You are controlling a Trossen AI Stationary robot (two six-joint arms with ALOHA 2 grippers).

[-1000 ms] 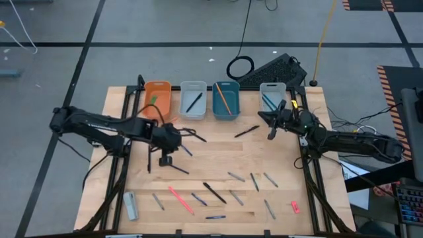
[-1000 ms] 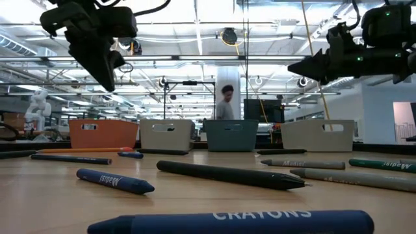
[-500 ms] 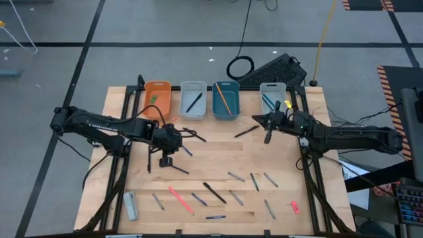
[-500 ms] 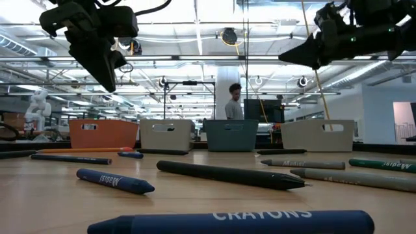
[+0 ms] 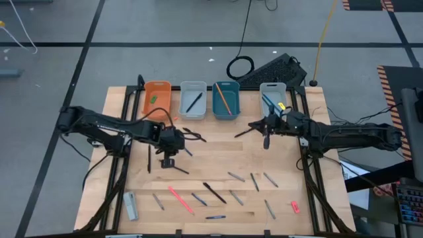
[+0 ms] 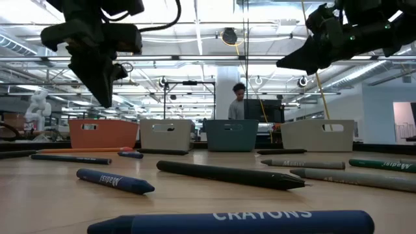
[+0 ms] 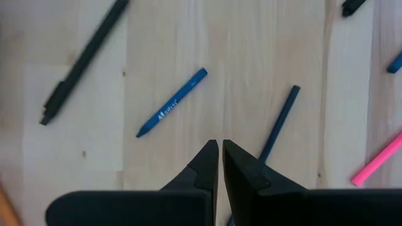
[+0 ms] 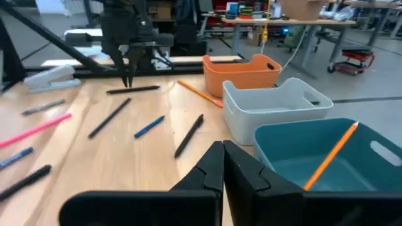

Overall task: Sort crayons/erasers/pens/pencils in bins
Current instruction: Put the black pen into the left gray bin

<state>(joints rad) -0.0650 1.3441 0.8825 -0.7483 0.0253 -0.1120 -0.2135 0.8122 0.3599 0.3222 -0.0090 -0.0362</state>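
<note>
Bare wood between left gripper (image 5: 168,160) and right gripper (image 5: 266,142); bins (image 5: 193,100) line far edge.

I counted four bins (image 5: 158,92): one orange, two pale, one teal (image 5: 225,110). One pink-red eraser (image 5: 295,207) and one green eraser (image 5: 153,99) showed.

Grey floor (image 5: 165,26), black tape lines (image 5: 198,44), ceiling lights (image 6: 195,26).

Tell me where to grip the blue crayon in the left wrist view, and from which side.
Take the blue crayon at its middle, from straight above, jaws across its thin width. It lies flat and slanted, and nothing touches its long sides.
</note>
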